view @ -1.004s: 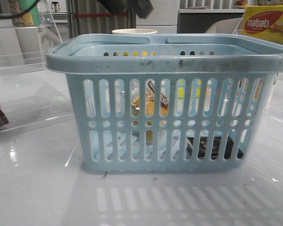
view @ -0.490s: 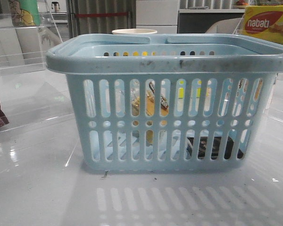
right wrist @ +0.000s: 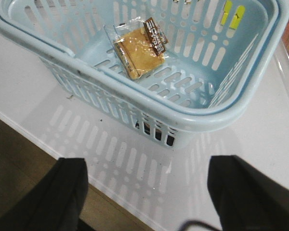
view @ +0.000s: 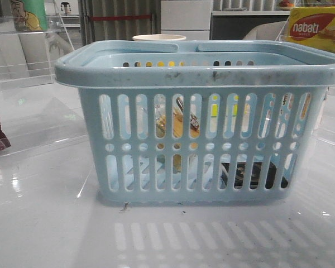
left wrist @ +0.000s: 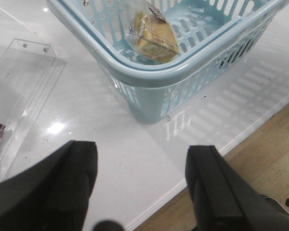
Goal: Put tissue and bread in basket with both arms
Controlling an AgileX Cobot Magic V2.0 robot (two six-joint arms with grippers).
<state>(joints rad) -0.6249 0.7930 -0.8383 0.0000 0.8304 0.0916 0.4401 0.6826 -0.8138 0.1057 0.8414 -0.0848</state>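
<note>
Both hands hang open and empty, left hand [left wrist: 142,185] and right hand [right wrist: 149,192], just outside the basket [view: 195,70]. Bread [right wrist: 139,50] lies inside ahead of them, tissue [view: 251,174] low in there too.

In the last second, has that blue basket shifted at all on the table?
No. In the front view the basket sits where it did: its rim still lines up the same way under the white cup and the nabati box behind it.

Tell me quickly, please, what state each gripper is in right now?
Left gripper: open, holding nothing, back from the basket.
Right gripper: open, holding nothing, also outside the basket.
</note>
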